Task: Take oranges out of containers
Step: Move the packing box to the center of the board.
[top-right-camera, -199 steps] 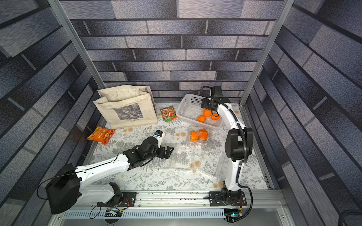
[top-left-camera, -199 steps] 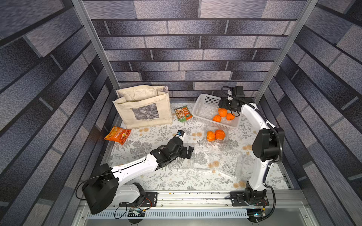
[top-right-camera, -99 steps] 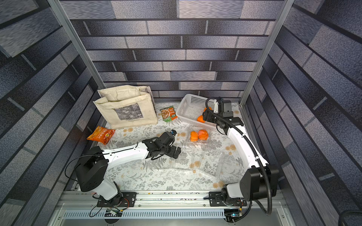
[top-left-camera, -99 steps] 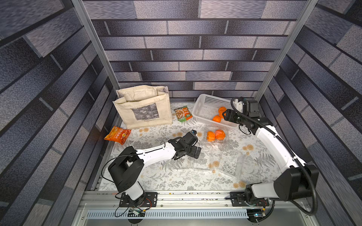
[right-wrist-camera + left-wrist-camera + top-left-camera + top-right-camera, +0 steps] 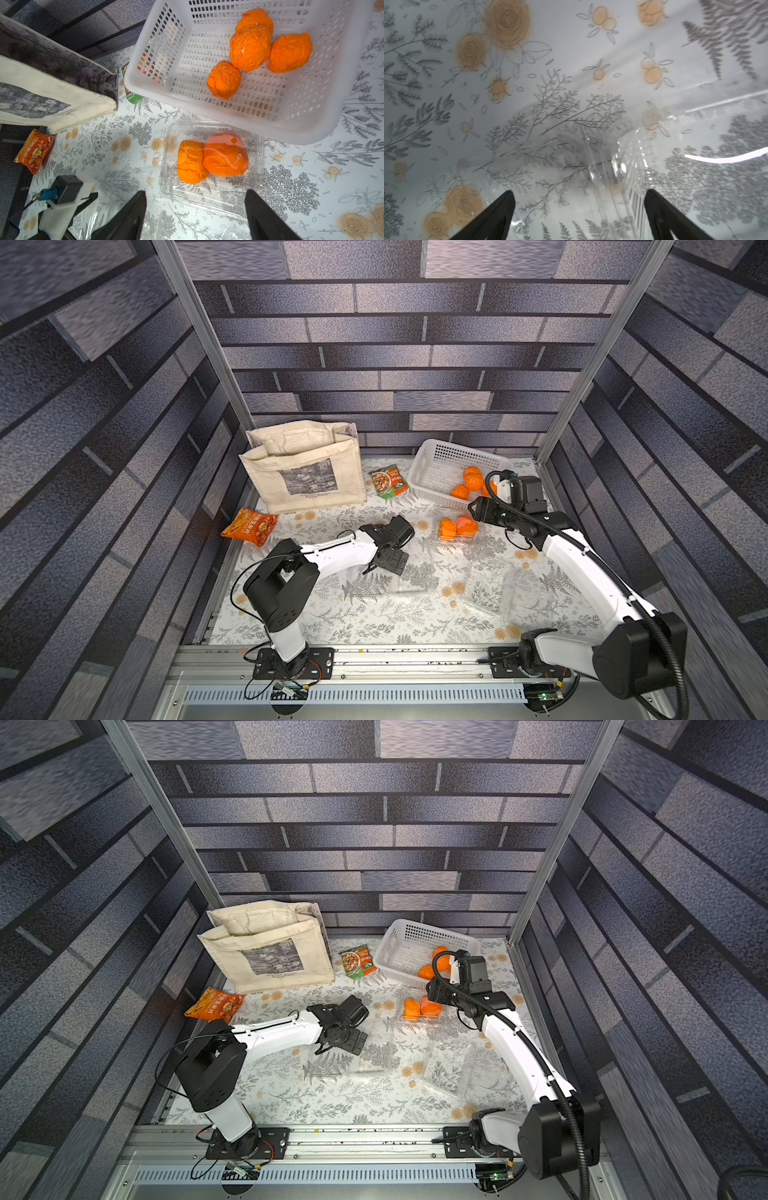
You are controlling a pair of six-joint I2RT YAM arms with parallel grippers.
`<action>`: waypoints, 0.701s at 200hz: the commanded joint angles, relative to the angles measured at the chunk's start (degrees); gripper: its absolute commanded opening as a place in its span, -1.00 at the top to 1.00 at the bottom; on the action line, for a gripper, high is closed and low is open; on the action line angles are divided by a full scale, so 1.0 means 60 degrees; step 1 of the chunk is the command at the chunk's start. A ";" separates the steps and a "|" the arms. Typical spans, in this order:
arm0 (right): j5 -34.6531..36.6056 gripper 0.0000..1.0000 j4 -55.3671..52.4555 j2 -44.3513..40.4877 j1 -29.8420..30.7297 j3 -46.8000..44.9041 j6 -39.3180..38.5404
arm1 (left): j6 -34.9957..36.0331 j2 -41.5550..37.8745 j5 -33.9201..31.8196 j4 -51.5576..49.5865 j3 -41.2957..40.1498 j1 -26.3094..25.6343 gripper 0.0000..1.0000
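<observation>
Firstly, right pincer (image 5: pixel 195 192): open, jaws well apart, nothing held; it hovers low over the bench (image 5: pixel 374 626).
Full box (image 5: pixel 207 199): just ahead of the right pincer's tips, lying on the bench, apart from both fingers (image 5: pixel 128 214); clear plastic, lid seemingly down.
Boxed oranges (image 5: pixel 225 154): two, touching each other, inside the full box, seen through the plastic.
Basket (image 5: pixel 270 122): beyond the full box from the right pincer, its near rim just beside that box; white and perforated.
Basket oranges (image 5: pixel 249 47): four in a touching cluster inside the basket.
Left pincer (image 5: pixel 578 192): open, jaws spread wide, gripping nothing; tips close above clear plastic.
Empty box (image 5: pixel 415 572): under and ahead of the left pincer, on the bench; whether the tips touch it cannot be told.
Second empty box (image 5: pixel 490 589): farther from the left pincer, toward the right arm, well apart from the right pincer.
Bag (image 5: pixel 303 472): beyond the left pincer, upright at the back wall.
Green packet (image 5: pixel 388 483): between bag and basket.
Orange packet (image 5: pixel 249 526): on the left pincer's outer side, near the bench edge, just in front of the bag.
</observation>
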 commanded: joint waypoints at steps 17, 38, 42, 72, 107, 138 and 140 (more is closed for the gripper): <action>0.0036 -0.54 0.0010 -0.0347 0.0059 -0.0385 0.0029 | 0.0986 -0.0008 -0.1176 -0.1074 0.0407 0.1262 -1.00; -0.0042 -0.54 0.0065 -0.0422 0.0077 -0.0645 0.0079 | 0.1419 -0.0114 -0.1265 -0.1305 0.0630 0.2380 -1.00; -0.0031 -0.54 0.0080 -0.0422 0.0065 -0.0687 0.0088 | 0.1513 -0.0168 -0.1261 -0.1307 0.0662 0.2538 -1.00; 0.0023 -0.55 0.0110 -0.0328 0.0071 -0.0903 0.0088 | 0.1725 -0.0803 -0.1188 -0.1182 0.1020 0.3402 -1.00; -0.0193 -0.55 0.0247 -0.0087 0.0074 -0.0920 0.0183 | 0.1861 -0.1310 -0.1327 -0.0909 0.1464 0.2827 -1.00; -0.0011 -0.56 0.0294 0.0146 0.0074 -0.0810 0.0147 | 0.1689 -0.1367 -0.1504 -0.0608 0.1879 0.1277 -1.00; -0.0007 -0.56 0.0292 0.0167 0.0067 -0.0797 0.0136 | 0.1642 -0.1363 -0.1429 -0.0570 0.1896 0.1183 -1.00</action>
